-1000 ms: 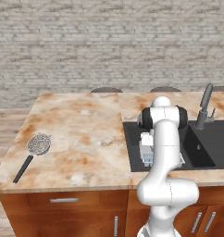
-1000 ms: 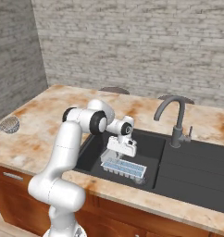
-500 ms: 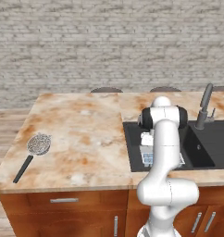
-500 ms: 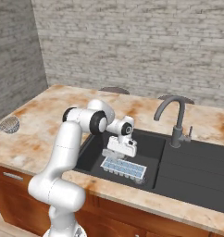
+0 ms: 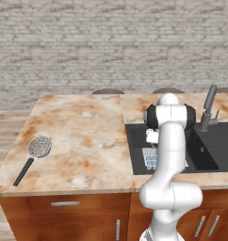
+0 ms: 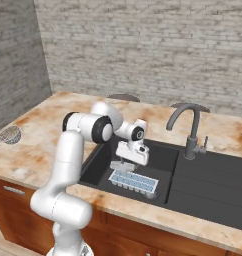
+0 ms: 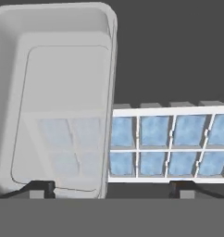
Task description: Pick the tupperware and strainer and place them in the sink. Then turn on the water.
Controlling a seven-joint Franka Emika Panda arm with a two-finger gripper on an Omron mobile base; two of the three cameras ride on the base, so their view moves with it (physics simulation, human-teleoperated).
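The tupperware point(image 6: 134, 182) lies flat on the floor of the black sink point(image 6: 208, 176), beside an ice cube tray with its grid of pale blue squares facing up. In the hand view that grid is on the right and the tupperware is the translucent grey-white shell on the left. My gripper point(image 6: 121, 165) hangs just above it, open, with its two dark tips point(image 7: 40, 187) wide apart and nothing between them. From the left base view my arm hides most of the ice cube tray. The strainer point(image 5: 39, 146) rests far off on the counter's left end, also visible as the strainer point(image 6: 10, 134) at the left edge.
A grey gooseneck faucet point(image 6: 189, 126) stands behind the basin, with no stream from its spout. The flat black side section point(image 6: 213, 195) of the sink lies to the right. The marble counter point(image 5: 83, 141) stretches between sink and strainer, and a brick wall runs behind.
The jaws are still open above the tupperware. The tupperware still lies loose on the sink floor, and the hand has risen slightly.
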